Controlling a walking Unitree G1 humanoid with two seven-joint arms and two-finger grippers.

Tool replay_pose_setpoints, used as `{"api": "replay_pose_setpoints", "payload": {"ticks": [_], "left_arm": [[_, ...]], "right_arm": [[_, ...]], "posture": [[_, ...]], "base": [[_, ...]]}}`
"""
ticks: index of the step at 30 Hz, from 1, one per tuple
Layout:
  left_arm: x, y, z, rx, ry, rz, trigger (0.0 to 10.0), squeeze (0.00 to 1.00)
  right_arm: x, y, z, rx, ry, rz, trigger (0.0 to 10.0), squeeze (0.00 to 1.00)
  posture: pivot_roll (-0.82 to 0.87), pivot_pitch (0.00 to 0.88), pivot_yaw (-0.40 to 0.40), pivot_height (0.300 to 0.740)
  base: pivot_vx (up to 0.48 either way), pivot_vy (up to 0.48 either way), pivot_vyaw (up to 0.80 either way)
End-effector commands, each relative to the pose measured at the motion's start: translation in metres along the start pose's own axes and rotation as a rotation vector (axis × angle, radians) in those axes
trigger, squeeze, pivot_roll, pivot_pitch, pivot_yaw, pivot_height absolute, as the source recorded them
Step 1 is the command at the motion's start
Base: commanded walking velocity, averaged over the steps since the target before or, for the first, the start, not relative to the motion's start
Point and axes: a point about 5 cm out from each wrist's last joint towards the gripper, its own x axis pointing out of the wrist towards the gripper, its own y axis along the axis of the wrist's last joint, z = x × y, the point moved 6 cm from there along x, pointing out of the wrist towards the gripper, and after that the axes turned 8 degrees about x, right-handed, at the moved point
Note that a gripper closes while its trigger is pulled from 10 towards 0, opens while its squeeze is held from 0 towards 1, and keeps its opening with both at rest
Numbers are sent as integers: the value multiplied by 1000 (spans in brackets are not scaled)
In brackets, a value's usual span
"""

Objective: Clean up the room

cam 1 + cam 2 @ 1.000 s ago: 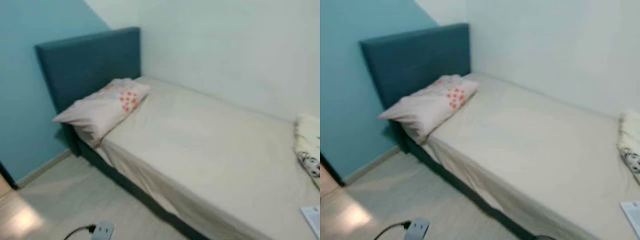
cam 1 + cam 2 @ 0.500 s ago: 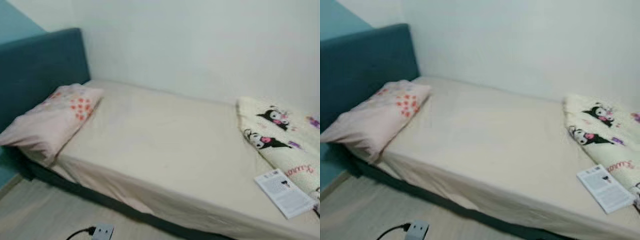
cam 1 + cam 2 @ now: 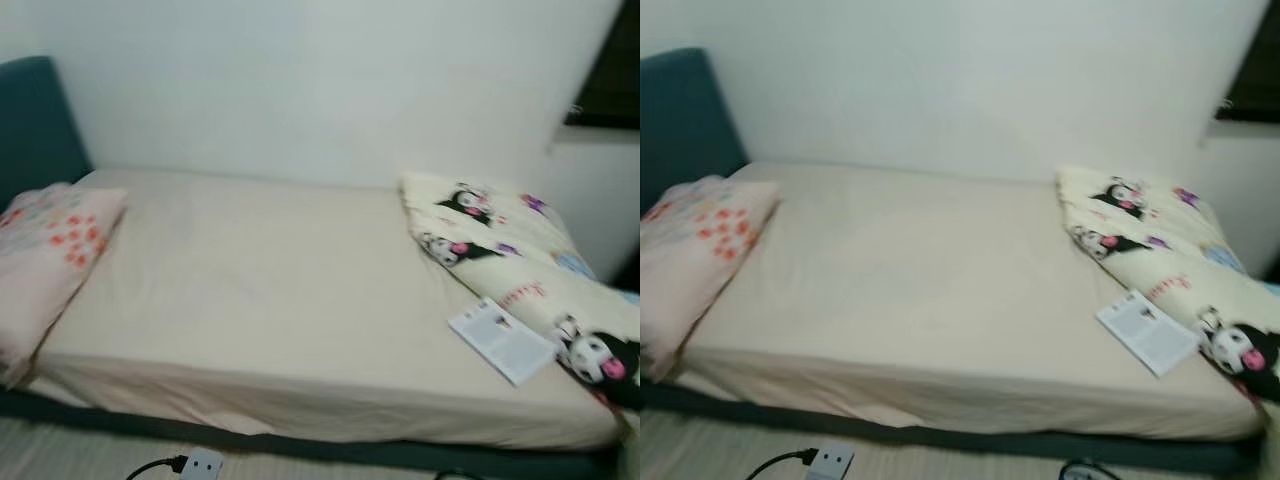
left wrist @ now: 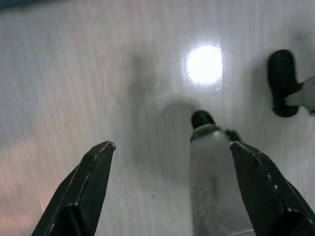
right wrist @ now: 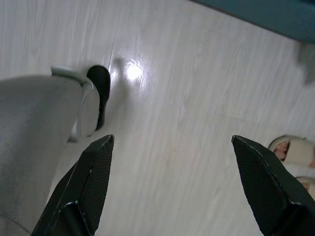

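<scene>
**Where stuff sat around the bed**

The bed (image 3: 270, 300) ran along the back wall, headboard (image 3: 35, 125) at the left end. A pillow (image 3: 45, 260) lay on that left end. Over on the right end sat a folded blanket (image 3: 520, 260), with a booklet (image 3: 502, 340) just beside it near the front edge. Part of the robot's own left arm showed in front of the bed.

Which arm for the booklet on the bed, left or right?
Right, probably. The booklet lies on the bed toward the robot's right, beside the cartoon blanket. Both grippers, left and right, hang open over the floor.
</scene>
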Motion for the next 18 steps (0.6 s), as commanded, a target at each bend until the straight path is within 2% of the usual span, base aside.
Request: {"api": "replay_pose_setpoints", "payload": {"ticks": [1,8,18], "left_arm": [[0,-4,3,-1,-10,-20,10000,0],[0,-5,6,-32,-20,-27,10000,0],[0,-4,7,-31,-22,-25,10000,0]], "right_arm": [[0,6,0,23,8,24,10000,0],[1,9,-7,3,15,30,10000,0],[1,16,-8,3,8,41,10000,0]], "posture": [[74,0,-6,729],[78,0,-12,729],[73,0,-11,729]], "base": [[0,0,0],[0,-453,0],[0,-466,0]]}}
